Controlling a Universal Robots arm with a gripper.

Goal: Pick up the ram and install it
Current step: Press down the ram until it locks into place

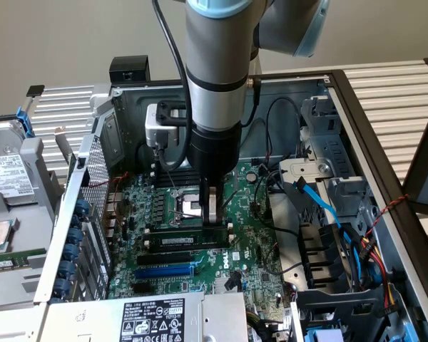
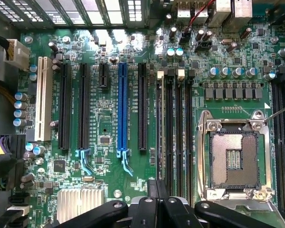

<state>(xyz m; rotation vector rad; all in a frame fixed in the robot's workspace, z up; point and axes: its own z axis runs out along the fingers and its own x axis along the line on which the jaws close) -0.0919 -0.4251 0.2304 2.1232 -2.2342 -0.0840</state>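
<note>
Hanging straight down into the open computer case (image 1: 357,100), the arm sets its end effector (image 1: 212,211) on the motherboard (image 1: 250,235), just beside the bare CPU socket (image 1: 187,206). The fingers are clenched together, tips down at the end of the ram (image 1: 180,241) nearer the exterior view's right. The ram lies in a long black slot (image 1: 182,234), on edge, its long axis running from the exterior view's left to right, parallel to the blue slot (image 1: 164,271) below it. Whether it is fully seated cannot be told. In the wrist view the closed end effector (image 2: 157,190) sits over the bank of black memory slots (image 2: 178,133), between the blue slot (image 2: 122,111) and the CPU socket (image 2: 235,159); the slots run lengthwise away from the fingertips.
</note>
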